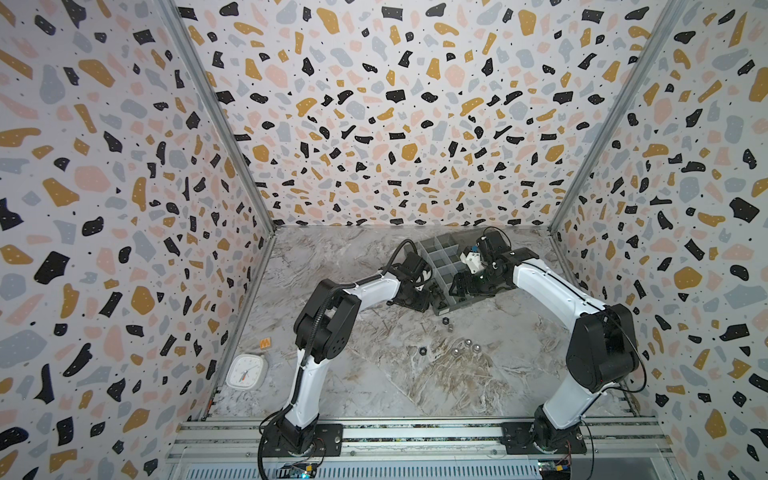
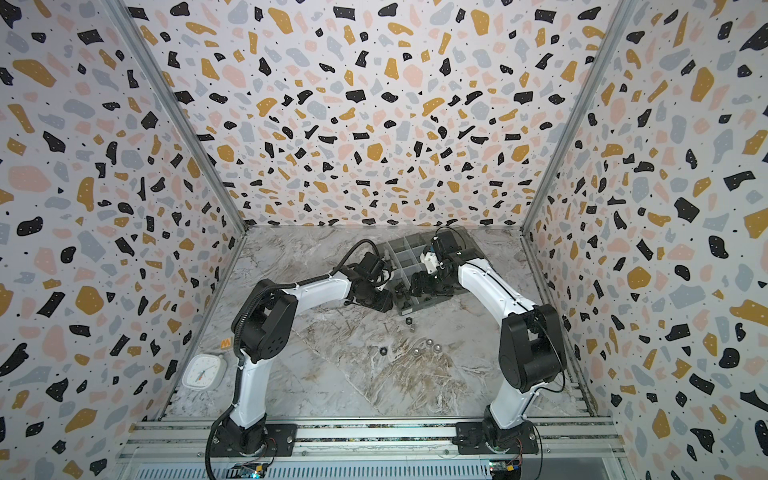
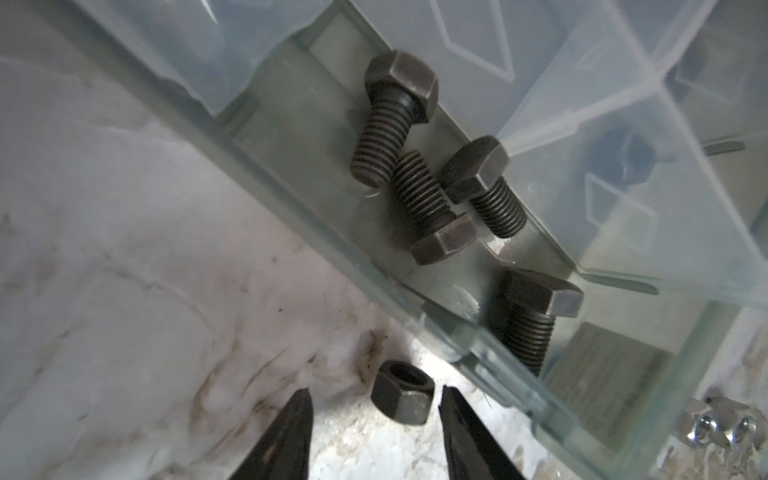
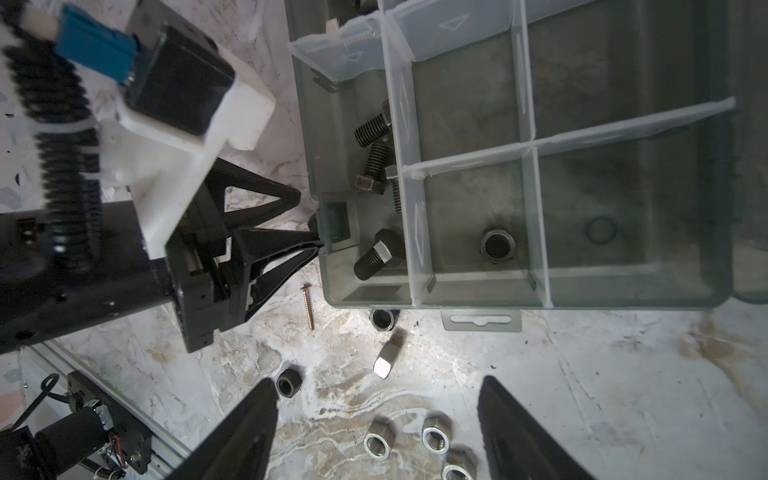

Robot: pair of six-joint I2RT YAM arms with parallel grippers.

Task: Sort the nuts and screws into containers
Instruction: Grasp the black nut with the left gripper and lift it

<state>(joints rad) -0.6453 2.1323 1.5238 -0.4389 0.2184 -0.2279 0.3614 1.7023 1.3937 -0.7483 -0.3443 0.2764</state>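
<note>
Nearest the arm bases, loose on the grey marbled tabletop (image 1: 374, 386): three shiny silver rounded hex nuts (image 1: 467, 343) clustered at six o'clock of the box, and a black hex ring nut (image 1: 421, 350) well apart at their nine o'clock. Farther out, just short of the box: a second black nut (image 1: 445, 321) and a short silver hex piece (image 1: 449, 329), near each other.

Next, at the eight o'clock corner of the translucent smoky-grey plastic organiser box (image 4: 623, 291): left gripper (image 3: 375, 395), about half open, low over the table, straddling a small black hexagonal nut (image 3: 401, 398) lying flat just outside the wall. Grips nothing yet; clear gap on one side, hardly any on the other.

Beyond that wall: four black hex-head bolts (image 3: 432, 212) in the corner compartment, one dark nut (image 4: 496, 245) alone in the next.

Over the box's near end, at three o'clock of the left gripper: right gripper (image 4: 378, 382), spread wide, empty.

Likely trouble:
- Shoving the nut against the wall, or tipping it on edge and out of the jaws, through uneven closing.
- Catching the wall with a fingertip and dragging the whole box.
- Knocking wrists together, with both arms crowded at one corner.
</note>
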